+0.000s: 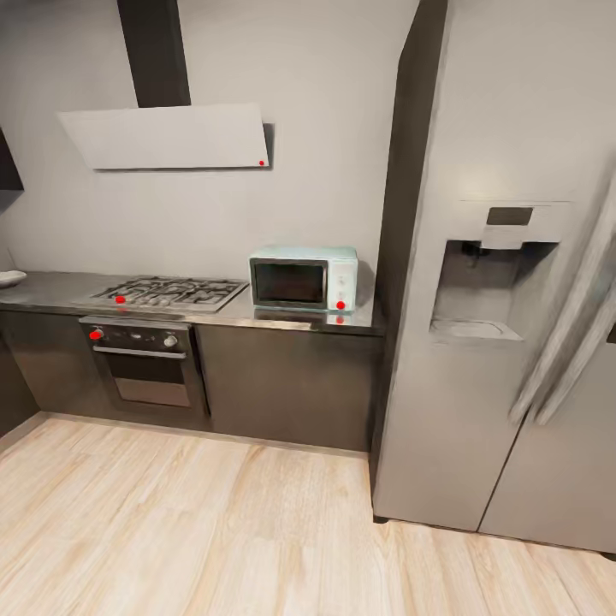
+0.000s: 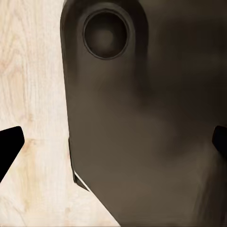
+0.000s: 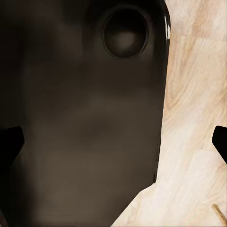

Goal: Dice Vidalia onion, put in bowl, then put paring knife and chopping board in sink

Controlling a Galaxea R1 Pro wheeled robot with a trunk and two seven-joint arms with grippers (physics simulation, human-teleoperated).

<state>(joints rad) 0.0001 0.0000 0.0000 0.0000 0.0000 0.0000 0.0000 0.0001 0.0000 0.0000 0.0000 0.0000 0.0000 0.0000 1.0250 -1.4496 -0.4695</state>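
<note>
While the head view faces the worktop (image 1: 51,289), hob (image 1: 167,293), microwave (image 1: 304,278) and fridge (image 1: 505,257) are seen; a white bowl (image 1: 10,277) edge is glimpsed far left. Both pincers, left (image 2: 113,142) and right (image 3: 113,142), are held open above the floor (image 1: 171,530).

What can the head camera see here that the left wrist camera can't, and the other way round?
Head view alone: a grey countertop carrying a gas hob and a pale microwave, an oven below, a range hood above, and a tall fridge.
Left wrist view alone: a dark rounded part of the robot's body and the left gripper, fingertips wide apart.
Both: the light wooden floor.
</note>
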